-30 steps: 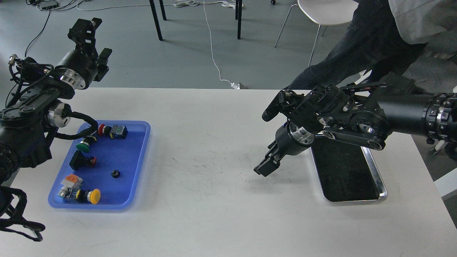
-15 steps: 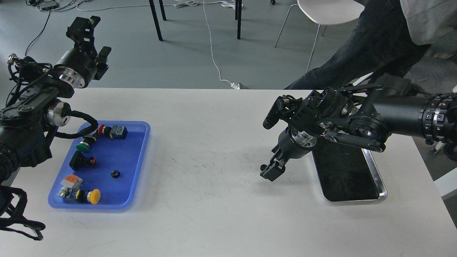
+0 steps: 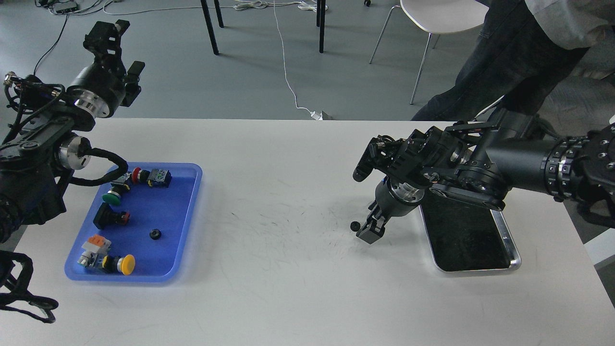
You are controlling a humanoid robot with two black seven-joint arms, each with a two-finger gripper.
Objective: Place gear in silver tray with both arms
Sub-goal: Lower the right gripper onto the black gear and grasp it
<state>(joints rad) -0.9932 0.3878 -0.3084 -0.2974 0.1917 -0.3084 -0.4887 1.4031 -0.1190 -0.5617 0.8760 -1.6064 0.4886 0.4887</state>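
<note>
A small black gear (image 3: 355, 225) sits at the tip of my right gripper (image 3: 367, 230), which points down just above the white table and is open, not holding it. The silver tray (image 3: 513, 250), with a dark mirror-like bottom, lies right of that gripper, partly hidden under my right arm. My left gripper (image 3: 117, 53) is raised high beyond the table's far left edge, with its fingers apart and nothing in it. Another small black gear-like part (image 3: 154, 234) lies in the blue tray (image 3: 190, 211).
The blue tray at the left holds several push-buttons and switches: red (image 3: 137, 174), green (image 3: 111, 197), yellow (image 3: 127, 264). A person (image 3: 509, 57) stands behind the table's right side, near a white chair (image 3: 432, 17). Cables lie on the floor.
My right gripper has moved right toward the silver tray and lowered, and the gear now shows at its tip. My left gripper has drifted slightly up and left.
</note>
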